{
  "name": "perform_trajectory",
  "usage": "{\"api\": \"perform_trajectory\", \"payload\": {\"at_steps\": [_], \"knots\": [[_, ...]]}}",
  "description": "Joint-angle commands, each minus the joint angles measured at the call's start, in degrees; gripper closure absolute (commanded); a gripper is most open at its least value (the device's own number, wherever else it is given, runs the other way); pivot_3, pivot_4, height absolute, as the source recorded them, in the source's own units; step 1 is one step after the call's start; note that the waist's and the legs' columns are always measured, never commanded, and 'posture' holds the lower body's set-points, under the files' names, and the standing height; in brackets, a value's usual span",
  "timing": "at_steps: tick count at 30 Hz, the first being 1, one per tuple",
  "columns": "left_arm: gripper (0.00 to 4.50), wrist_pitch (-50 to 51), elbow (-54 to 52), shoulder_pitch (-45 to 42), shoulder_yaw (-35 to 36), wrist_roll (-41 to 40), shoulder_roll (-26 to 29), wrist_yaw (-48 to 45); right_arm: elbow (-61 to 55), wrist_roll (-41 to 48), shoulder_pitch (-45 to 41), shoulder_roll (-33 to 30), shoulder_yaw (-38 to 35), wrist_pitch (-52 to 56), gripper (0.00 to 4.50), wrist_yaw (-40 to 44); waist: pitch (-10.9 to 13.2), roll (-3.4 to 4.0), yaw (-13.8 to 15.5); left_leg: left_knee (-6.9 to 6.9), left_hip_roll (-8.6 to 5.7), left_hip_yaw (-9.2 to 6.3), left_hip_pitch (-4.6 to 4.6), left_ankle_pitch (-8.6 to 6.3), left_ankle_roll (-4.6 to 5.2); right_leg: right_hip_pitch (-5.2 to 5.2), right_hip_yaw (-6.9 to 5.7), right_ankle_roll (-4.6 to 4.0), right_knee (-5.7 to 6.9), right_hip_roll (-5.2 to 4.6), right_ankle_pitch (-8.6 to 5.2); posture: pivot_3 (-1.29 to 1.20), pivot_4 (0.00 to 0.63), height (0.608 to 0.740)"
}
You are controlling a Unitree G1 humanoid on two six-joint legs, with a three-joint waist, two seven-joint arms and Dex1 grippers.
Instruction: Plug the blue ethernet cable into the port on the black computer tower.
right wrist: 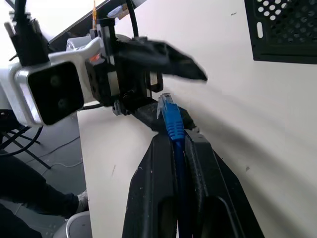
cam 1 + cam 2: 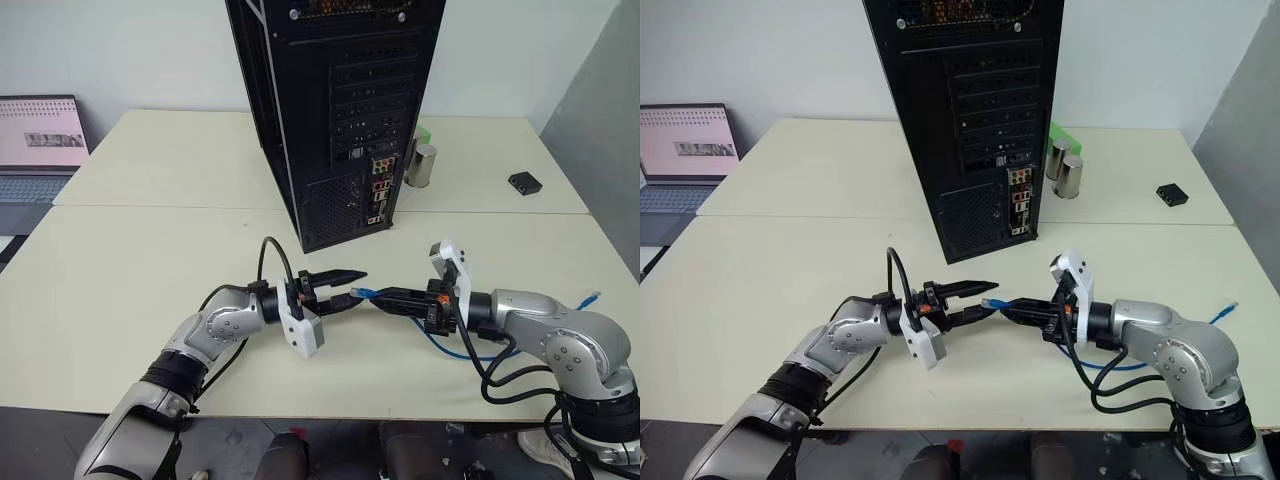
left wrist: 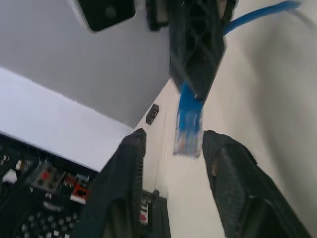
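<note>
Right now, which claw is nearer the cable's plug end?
Right. The right claw is shut on the blue ethernet cable just behind its plug; the left claw is open, its fingers on either side of the plug tip, not gripping.

The tower [image 2: 335, 110] is black metal, matt, with perforated slot covers and a mesh vent. The cable [image 1: 173, 124] has a smooth, glossy blue plastic jacket and a clear plastic plug. The fingers [image 3: 237, 193] of both grippers are matt black plastic with a finely textured face. The arms' shells [image 2: 560, 345] look like smooth silvery metal, with white plastic camera housings. The table [image 2: 120, 290] is smooth, matt cream laminate. Two cans [image 2: 1068, 172] are brushed metal.
</note>
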Motion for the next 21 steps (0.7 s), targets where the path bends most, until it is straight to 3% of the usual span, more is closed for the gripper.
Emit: {"api": "perform_trajectory", "payload": {"at_steps": [1, 7, 10, 15, 21], "knots": [[1.59, 8.9, -5.8, 2.8, 2.2, -10.4, 1.8, -4.3, -3.1, -0.3, 0.9, -1.4, -4.1, -2.7, 4.5, -1.9, 0.0, 0.0, 0.0, 0.0, 0.0, -0.01, 0.0, 0.0, 0.0, 0.0, -0.01, 0.0, 0.0, 0.0, 0.0, 0.0, 0.15, 0.74], [0.34, 35.8, -17.8, 7.5, 5.2, -22.9, 0.8, -7.0, -4.3, -10.5, -0.4, 1.5, -1.7, -10.6, 4.5, -11.6, 0.0, 0.0, 0.0, 0.0, 0.02, -0.04, 0.01, 0.0, 0.0, 0.0, -0.03, 0.01, 0.01, 0.03, -0.01, 0.0, 0.15, 0.74], [0.34, 48.8, -25.0, 8.4, 6.1, -26.2, -1.1, -5.0, -3.9, -17.8, -2.3, 4.6, 3.3, -14.4, 4.5, -16.7, 0.0, 0.0, -0.1, 0.0, 0.02, -0.03, 0.0, 0.0, 0.0, 0.0, -0.02, 0.02, 0.01, 0.03, -0.01, 0.0, 0.15, 0.74], [0.34, 64.4, -32.3, 7.4, 8.0, -26.9, -5.1, 0.8, 0.5, -27.6, -6.2, 14.9, 7.1, -16.7, 4.5, -29.6, 0.0, 0.0, -0.1, -0.02, 0.04, -0.06, -0.01, 0.01, -0.01, -0.03, -0.01, 0.01, 0.02, 0.06, -0.01, 0.0, 0.15, 0.74], [0.34, 72.2, -34.5, 5.6, 10.7, -25.4, -8.4, 5.0, 3.4, -34.1, -8.2, 22.5, 7.4, -17.6, 4.5, -38.0, 0.0, 0.0, 0.0, -0.01, 0.01, -0.06, -0.03, 0.01, -0.03, -0.05, -0.01, 0.0, 0.0, 0.02, -0.01, 0.0, 0.15, 0.74]]}}
